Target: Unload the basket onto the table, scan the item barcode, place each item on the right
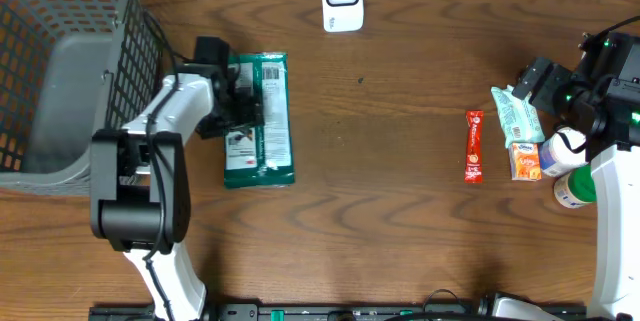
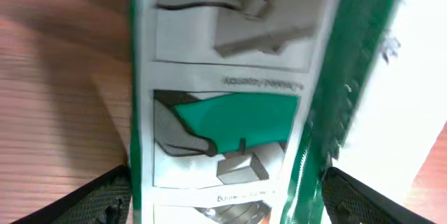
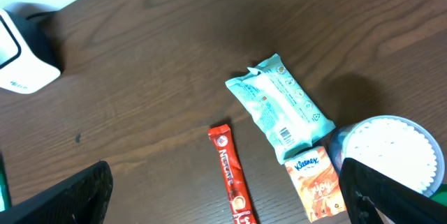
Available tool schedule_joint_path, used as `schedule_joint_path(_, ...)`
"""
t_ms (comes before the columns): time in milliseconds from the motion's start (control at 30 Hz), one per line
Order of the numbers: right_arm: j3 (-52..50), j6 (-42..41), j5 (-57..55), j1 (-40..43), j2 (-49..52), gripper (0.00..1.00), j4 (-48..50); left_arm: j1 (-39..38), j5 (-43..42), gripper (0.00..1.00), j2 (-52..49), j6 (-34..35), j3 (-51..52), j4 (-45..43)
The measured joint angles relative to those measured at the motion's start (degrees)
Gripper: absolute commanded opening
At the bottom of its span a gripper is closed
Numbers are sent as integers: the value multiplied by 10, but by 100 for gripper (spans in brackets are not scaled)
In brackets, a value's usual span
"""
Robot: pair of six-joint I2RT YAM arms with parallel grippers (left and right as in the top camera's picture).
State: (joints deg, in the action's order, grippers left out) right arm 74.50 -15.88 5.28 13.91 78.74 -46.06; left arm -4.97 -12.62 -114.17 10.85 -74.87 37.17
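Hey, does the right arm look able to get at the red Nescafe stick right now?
Probably yes. The red Nescafe stick lies flat on the table, apart from the teal wipes pack, with nothing over it; the right arm is close by, jaws open.

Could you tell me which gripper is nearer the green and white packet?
Left. The left gripper is right at the green and white packet, jaws open over one side of it; the right gripper is far across the table.
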Motion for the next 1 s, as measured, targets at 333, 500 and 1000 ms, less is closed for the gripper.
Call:
schedule_joint_path(333, 0, 0, 0, 0, 0, 99, 54, -30, -22, 88, 1, 0, 0, -1)
schedule_joint_path(500, 0, 0, 5, 0, 0, 99, 80, -30, -21, 88, 1, 0, 0, -1)
schedule_joint_path(1000, -38, 35, 197, -207, 42, 99, 113, -28, -20, 66, 1, 73, 12, -49)
